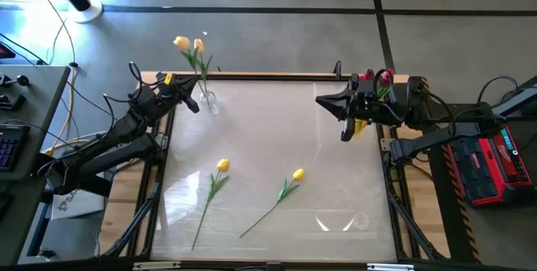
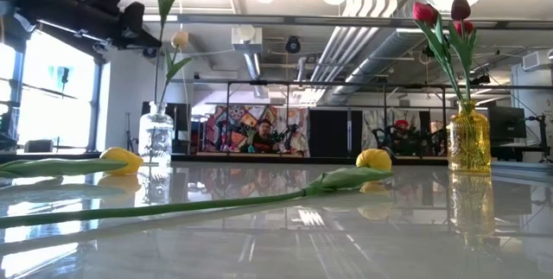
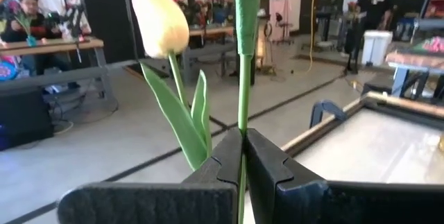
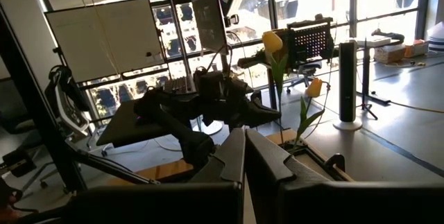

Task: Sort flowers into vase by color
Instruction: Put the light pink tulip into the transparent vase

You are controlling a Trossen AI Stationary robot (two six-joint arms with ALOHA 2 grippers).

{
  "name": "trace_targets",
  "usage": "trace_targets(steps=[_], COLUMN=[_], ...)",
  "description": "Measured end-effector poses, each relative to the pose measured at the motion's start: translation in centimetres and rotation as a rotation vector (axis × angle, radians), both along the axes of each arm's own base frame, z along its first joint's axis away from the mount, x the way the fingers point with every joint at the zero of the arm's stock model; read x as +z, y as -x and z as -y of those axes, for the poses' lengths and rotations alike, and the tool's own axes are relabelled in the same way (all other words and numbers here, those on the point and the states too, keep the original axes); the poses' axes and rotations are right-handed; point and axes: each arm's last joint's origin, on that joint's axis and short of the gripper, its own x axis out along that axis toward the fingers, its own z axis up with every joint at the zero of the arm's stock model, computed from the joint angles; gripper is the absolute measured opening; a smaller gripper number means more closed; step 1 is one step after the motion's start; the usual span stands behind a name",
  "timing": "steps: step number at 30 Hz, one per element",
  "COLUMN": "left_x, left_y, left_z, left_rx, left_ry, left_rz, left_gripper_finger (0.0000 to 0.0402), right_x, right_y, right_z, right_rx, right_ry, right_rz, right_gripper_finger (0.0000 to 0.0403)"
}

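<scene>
A: Where's L gripper (image 3: 243, 156)?

B: Approx 10 o'clock on table (image 1: 277, 137), at clear vase (image 1: 209, 101). Jaws pinching a green stem (image 3: 243, 92) that stands w/ the pale tulip (image 3: 161, 21). R gripper (image 1: 329, 101) waits at 2 o'clock by amber vase (image 2: 469, 141) w/ red tulips (image 2: 441, 13), jaws pressed together, empty.

A: Best way to finish?

B: You'd keep stem upright, let go only once it sits in the neck. Two yellow tulips (image 1: 221, 165) lie at approx 6 o'clock, not yet sorted.

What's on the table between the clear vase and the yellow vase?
In the low view, one yellow tulip's head lies between the clear vase and the yellow vase, nearer the yellow one.
</scene>
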Motion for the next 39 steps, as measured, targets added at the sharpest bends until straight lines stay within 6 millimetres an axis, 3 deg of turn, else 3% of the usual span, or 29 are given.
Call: trace_targets(steps=[12, 18, 23, 32, 39], left_x=[-1.0, -3.9, -5.5, -5.7, -5.7], left_y=[-0.1, -0.2, 0.2, 0.2, 0.2], left_z=[-0.1, -0.3, -0.4, -0.3, -0.4], left_rx=[0.001, 0.019, 0.140, 0.144, 0.129], left_ry=[0.029, 0.083, 0.132, 0.132, 0.136], left_rz=[-0.060, -0.023, -0.003, 0.015, 0.013], left_gripper_finger=[0.0000, 0.0000, 0.0001, 0.0002, 0.0056], right_x=[0.0, 0.0, 0.0, 0.0, 0.0], right_y=[0.0, 0.0, 0.0, 0.0, 0.0], right_z=[0.0, 0.0, 0.0, 0.0, 0.0], right_rx=[0.000, 0.000, 0.000, 0.000, 0.000], right_ry=[0.000, 0.000, 0.000, 0.000, 0.000], right_rz=[0.000, 0.000, 0.000, 0.000, 0.000], right_gripper_finger=[0.0000, 0.0000, 0.0000, 0.0000, 0.0000])
